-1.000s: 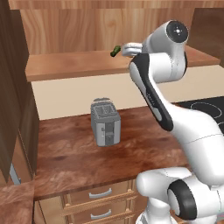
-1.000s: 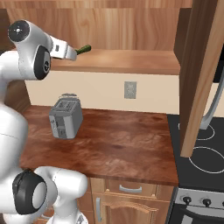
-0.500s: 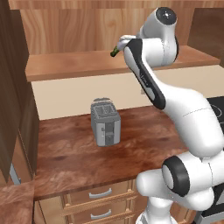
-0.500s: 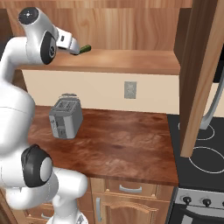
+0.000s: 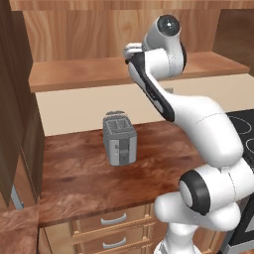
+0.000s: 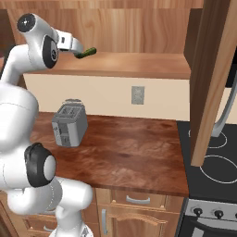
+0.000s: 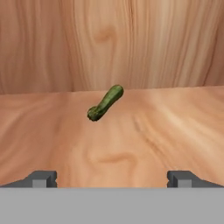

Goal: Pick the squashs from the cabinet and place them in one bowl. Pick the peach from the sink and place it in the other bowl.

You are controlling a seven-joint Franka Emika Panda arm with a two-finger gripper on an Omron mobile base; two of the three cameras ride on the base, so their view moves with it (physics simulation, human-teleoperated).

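Lying on the plank shelf [image 7: 166, 131] of the cabinet [image 6: 139, 28], the dark green squash [image 7: 105, 103] sits at a slant, well back from the front edge and near the grained back panel [image 7: 131, 39]. In the hand view it is apart from the gripper [image 7: 112, 178], whose two dark fingertips [image 7: 41, 178] stand spread wide near the lower corners with nothing between them.

From the right base view the squash [image 6: 86, 53] shows just past the end of the hand, over the left part of the shelf, but the hand covers its near end — whether they touch cannot be told from there. In the left base view the arm's upper links stand in front of the shelf and hide nearly all of the squash; the fingers cannot be made out.

A grey toaster [image 5: 119, 138] stands on the wooden counter [image 6: 139, 152] below, towards its back edge. A dark brown cabinet door [image 6: 210, 78] hangs open at the right and cuts off the shelf's right end. The black stove [image 6: 213, 180] at the counter's right edge is cropped by the frame.
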